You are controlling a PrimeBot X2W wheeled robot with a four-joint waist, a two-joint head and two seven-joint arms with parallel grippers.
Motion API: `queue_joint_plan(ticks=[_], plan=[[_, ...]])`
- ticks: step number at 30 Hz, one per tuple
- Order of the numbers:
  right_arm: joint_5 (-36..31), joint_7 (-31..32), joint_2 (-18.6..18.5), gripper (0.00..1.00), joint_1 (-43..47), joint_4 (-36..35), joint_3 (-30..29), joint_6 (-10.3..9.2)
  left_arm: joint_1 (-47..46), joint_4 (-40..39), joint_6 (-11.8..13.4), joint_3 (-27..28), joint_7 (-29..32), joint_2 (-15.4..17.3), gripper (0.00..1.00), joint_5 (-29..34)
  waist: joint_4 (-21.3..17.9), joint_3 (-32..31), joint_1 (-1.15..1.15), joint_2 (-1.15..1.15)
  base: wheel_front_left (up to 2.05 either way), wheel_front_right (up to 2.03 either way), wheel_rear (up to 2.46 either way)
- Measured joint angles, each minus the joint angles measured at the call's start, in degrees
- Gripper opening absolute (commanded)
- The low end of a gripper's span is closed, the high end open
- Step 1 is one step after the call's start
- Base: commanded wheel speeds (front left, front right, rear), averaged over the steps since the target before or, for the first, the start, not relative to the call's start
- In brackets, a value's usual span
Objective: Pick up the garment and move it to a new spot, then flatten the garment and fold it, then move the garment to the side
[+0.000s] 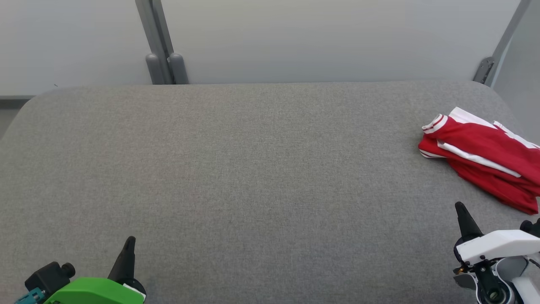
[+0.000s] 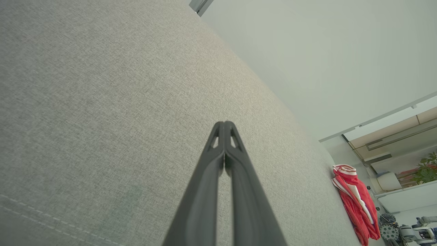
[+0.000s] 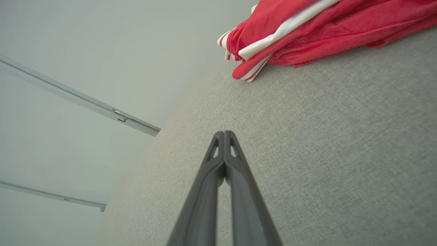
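My left claw [image 1: 129,242] and right claw [image 1: 460,207] are both pressed together, empty. One bunched red-and-white fabric garment [image 1: 485,147] lies on the grey cloth surface [image 1: 253,169], just beyond my right claw.

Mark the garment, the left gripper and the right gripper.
garment [image 1: 489,145], head view, red panel between the white stripes.
left gripper [image 2: 224,125], left wrist view, closed fingertips.
right gripper [image 3: 224,134], right wrist view, closed fingertips.

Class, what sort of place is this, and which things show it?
Probably an indoor robot lab or workshop: a grey fabric-covered table, plain partition panels on metal posts, and machinery beyond the red garment.
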Motion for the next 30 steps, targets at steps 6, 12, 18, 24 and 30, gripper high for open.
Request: queue_joint_plan(ticks=[6,12,18,24,30], plan=[[3.8,1.1,1.0,0.00,-0.8,-0.2,-1.7,1.03,-1.3,1.2,-0.9,1.0,0.8,-0.3,0.00,-4.1,-0.4,0.3,0.00,0.00,0.00,0.00,0.00],[7.2,2.4,2.1,0.00,-1.0,-0.4,-3.1,1.77,-2.1,2.1,-1.4,2.2,1.4,-0.6,0.00,-7.8,-0.8,0.5,0.00,0.00,0.00,0.00,0.00],[10.6,3.6,3.1,0.00,-1.5,-0.5,-4.6,2.53,-3.0,3.2,-2.0,3.0,1.9,-1.4,0.00,-11.4,-1.2,0.7,0.00,0.00,0.00,0.00,0.00],[14.5,4.6,4.3,0.00,-2.1,-0.8,-6.3,3.41,-3.8,4.2,-2.9,4.3,2.5,-1.7,0.00,-15.5,-1.6,1.0,0.00,0.00,0.00,0.00,0.00],[17.4,5.6,5.0,0.00,-2.4,-0.9,-7.5,4.12,-4.9,5.1,-3.4,5.0,3.0,-2.1,0.00,-18.7,-1.9,1.1,0.00,0.00,0.00,0.00,0.00]])
